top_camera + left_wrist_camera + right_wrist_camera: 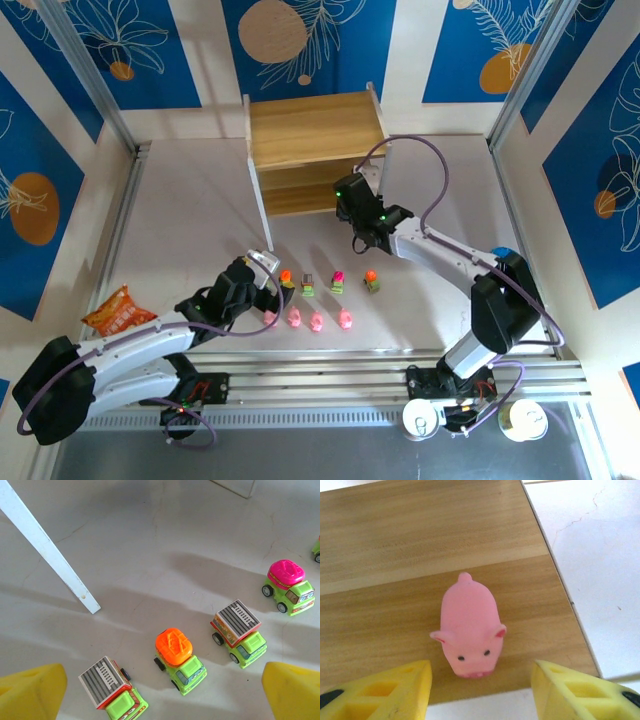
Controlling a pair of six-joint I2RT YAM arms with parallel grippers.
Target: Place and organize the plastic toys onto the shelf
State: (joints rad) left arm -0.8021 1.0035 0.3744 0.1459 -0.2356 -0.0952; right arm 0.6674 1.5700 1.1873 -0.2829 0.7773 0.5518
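The shelf [315, 128] stands at the back middle of the table. My right gripper [348, 196] is at the front of its lower tier. In the right wrist view a pink pig [469, 625] stands on the lower board of the shelf [380, 610] near its front right corner. My right gripper [482, 692] is open around the pig's snout, both fingers clear of it. Several trucks [308, 285] and pigs [317, 322] lie in two rows on the table. My left gripper [162, 700] hangs open above an orange-topped truck [179, 660], with a grey-topped truck [112, 690] beside it.
An orange snack bag [120, 312] lies at the front left. A blue cup [503, 254] peeks out behind the right arm. The shelf's white leg [50, 550] runs close to my left gripper [268, 266]. Further trucks [239, 639] [289, 586] sit to the right.
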